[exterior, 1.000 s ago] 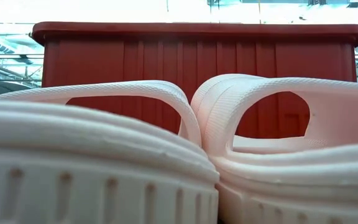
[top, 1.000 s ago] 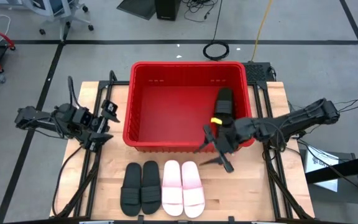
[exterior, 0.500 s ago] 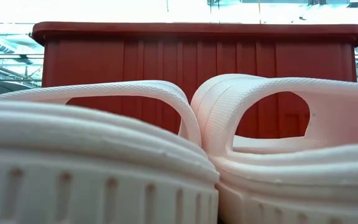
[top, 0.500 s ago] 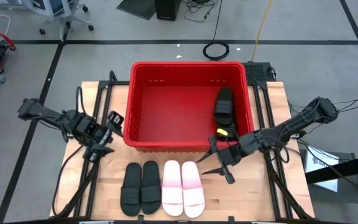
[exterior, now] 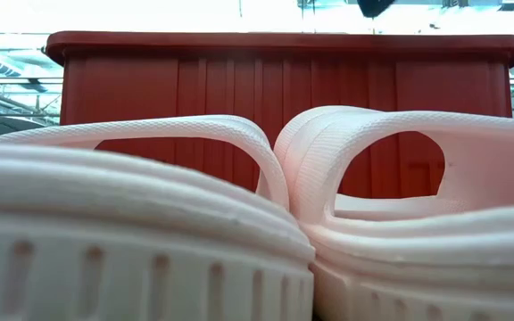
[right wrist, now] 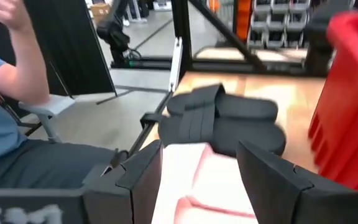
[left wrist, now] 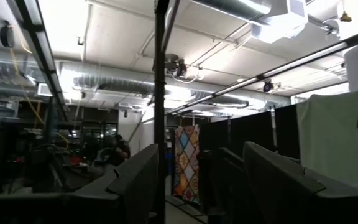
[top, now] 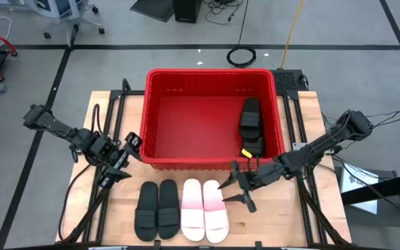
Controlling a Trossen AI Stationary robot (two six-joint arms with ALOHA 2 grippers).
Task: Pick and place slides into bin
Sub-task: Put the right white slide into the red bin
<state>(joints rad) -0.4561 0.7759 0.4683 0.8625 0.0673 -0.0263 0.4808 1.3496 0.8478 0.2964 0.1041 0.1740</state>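
Right hand (top: 232, 186), fingers apart and empty, hovers just beside the pink slides (top: 204, 210) near the surface's front edge. Left hand (top: 120, 157), fingers also apart, hangs by the bin's (top: 160, 163) front left corner. Black slides: two (top: 157, 210) beside the pink pair, two (top: 251, 123) inside the bin.

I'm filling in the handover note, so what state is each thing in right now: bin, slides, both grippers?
Red bin: upright on the table, two black slides inside.
Black slides in bin: lying against its right wall.
Black pair: side by side on the table, not picked.
White pair: side by side on the table, right of the black pair.
Right gripper: open, empty, beside the white pair.
Left gripper: open, empty, left of the bin.
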